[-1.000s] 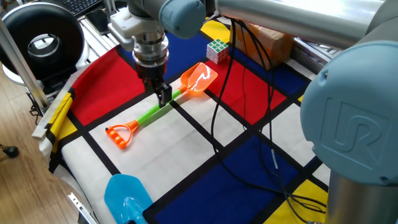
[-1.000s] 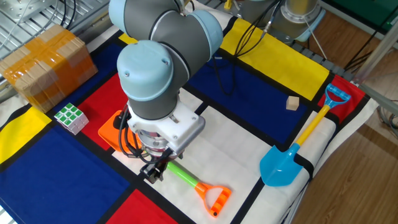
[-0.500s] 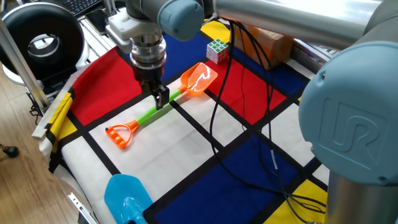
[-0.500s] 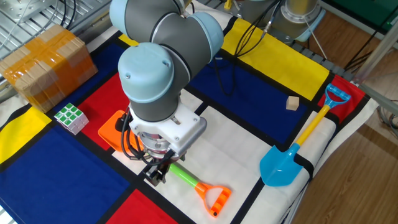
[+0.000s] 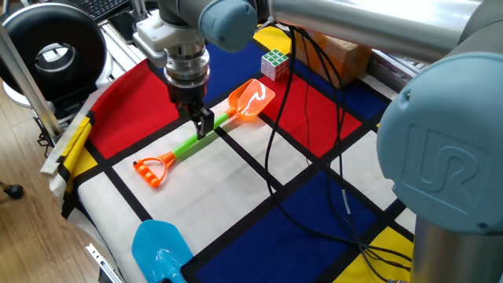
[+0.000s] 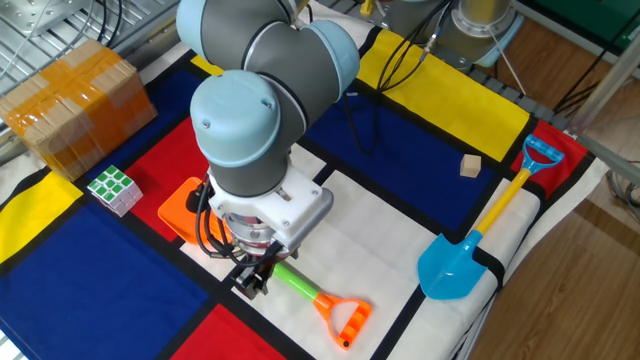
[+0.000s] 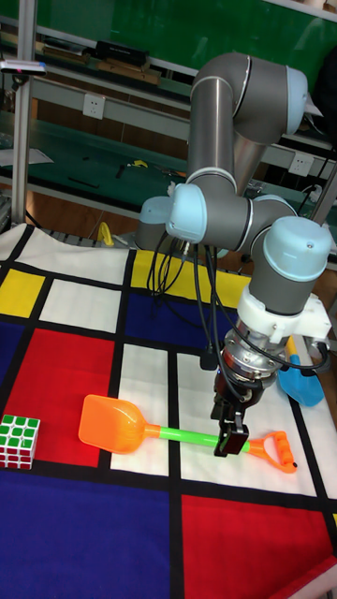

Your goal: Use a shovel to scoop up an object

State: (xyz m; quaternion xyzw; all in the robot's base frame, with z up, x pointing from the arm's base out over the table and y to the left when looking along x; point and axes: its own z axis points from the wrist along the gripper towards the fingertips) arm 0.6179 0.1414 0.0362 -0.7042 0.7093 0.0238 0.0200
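Observation:
The shovel lies flat on the table, with its orange blade [image 5: 251, 100] toward the Rubik's cube [image 5: 274, 63] and its orange D-handle [image 5: 151, 170] toward the front edge. My gripper [image 5: 204, 124] points straight down onto the middle of the lime-green shaft [image 5: 189, 145], its narrow fingers shut around it. From the other side the gripper [image 6: 252, 281] hides the middle of the shaft [image 6: 298, 284]; the cube [image 6: 112, 189] sits a short way beyond the blade [image 6: 180, 208]. In the tall view the gripper [image 7: 227, 440] stands between blade [image 7: 108, 421] and handle [image 7: 276, 451], with the cube [image 7: 19, 440] at far left.
A brown cardboard box [image 6: 70, 95] stands behind the cube. A light-blue shovel [image 6: 460, 262] lies at the table edge, with a small wooden block [image 6: 470, 166] near it. Black cables [image 5: 346, 200] trail across the cloth beside the arm's base.
The gripper shifted slightly to the left along the shaft a second ago and has stayed still since. The shovel and the cube have not moved.

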